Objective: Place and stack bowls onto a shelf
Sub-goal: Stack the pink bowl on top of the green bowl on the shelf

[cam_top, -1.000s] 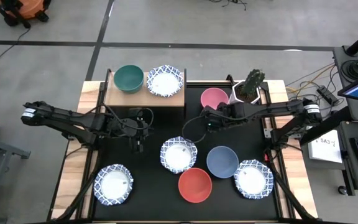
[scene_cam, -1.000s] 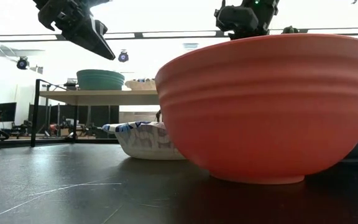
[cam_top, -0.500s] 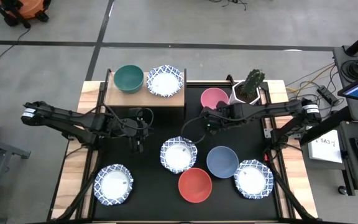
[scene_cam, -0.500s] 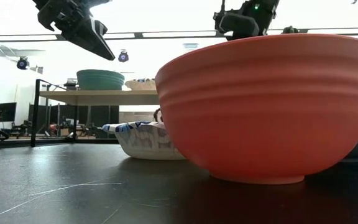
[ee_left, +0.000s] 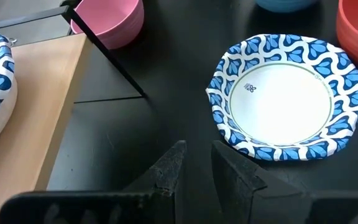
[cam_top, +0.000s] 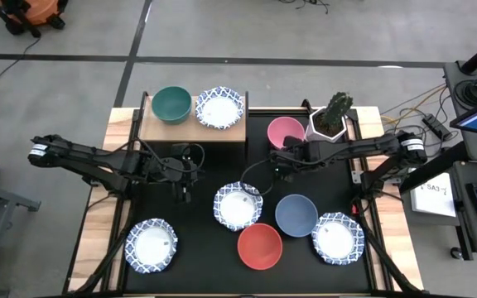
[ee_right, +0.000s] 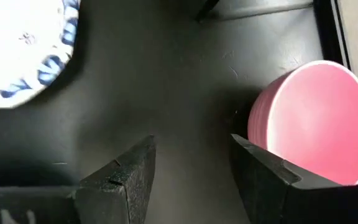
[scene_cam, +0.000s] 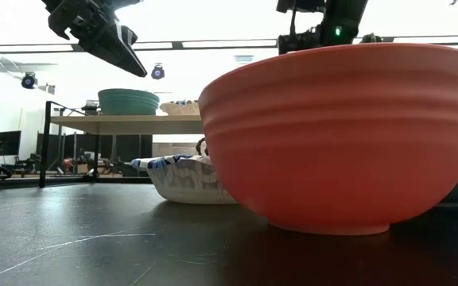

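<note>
your left gripper (cam_top: 185,192) hangs over the black table (cam_top: 205,248) just in front of the shelf (cam_top: 190,130), its fingers (ee_left: 166,171) nearly together and holding nothing. the shelf carries a green bowl (cam_top: 171,103) and a blue-rimmed white bowl (cam_top: 219,108) side by side. moving right, another blue-rimmed bowl (cam_top: 238,205) sits mid-table, nearer the left arm. your right gripper (cam_top: 278,163) has its fingers (ee_right: 132,177) spread wide and empty. the pink bowl (cam_top: 286,132) stands on the table just beyond and slightly to one side of it, between the shelf and the cactus pot (cam_top: 330,122). that is the relation that matters: the right arm is clearly nearer, and i'd judge one finger must drop inside the rim.
</note>
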